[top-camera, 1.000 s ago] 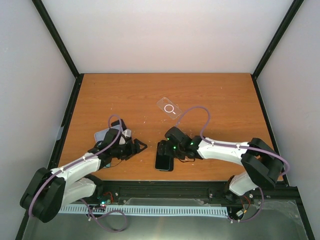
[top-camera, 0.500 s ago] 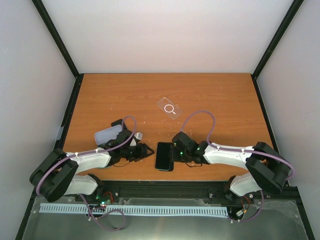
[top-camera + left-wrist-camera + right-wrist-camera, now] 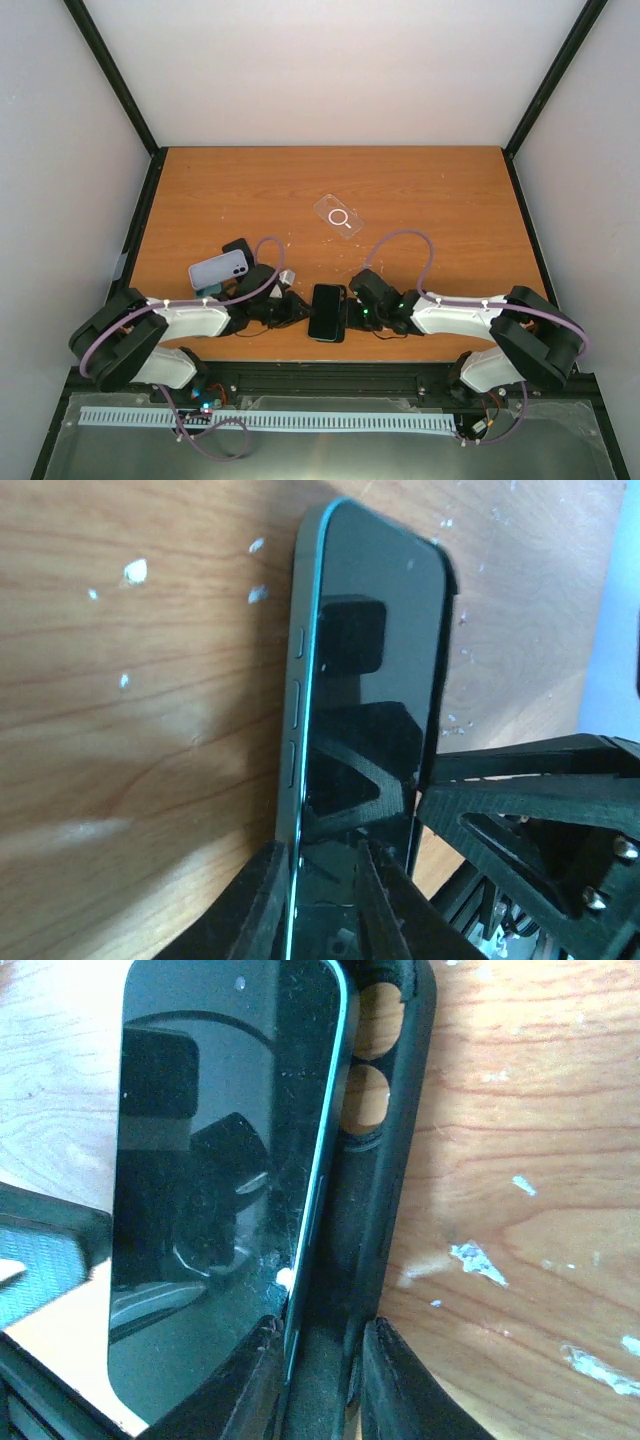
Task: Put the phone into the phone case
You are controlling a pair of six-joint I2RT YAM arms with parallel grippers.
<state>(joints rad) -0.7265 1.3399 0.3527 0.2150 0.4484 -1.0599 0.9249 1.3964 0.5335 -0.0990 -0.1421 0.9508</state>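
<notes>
The phone, black with a dark screen and teal edge, lies near the table's front edge between my two grippers. My left gripper is at its left side. In the left wrist view the phone has one finger of that gripper against its side and the other on the screen. In the right wrist view the phone rests tilted over the black phone case, whose inner floor and camera holes show beside it. My right gripper is partly open across the case wall and the phone's edge.
A lilac phone lies left of the left arm with a small black item behind it. A clear case with a white ring sits mid-table. The table's front rail is just in front of the grippers.
Both grippers have come in to the phone from either side and their jaws have narrowed onto it. The left arm swung right, uncovering the lilac phone. The black phone stayed put.
</notes>
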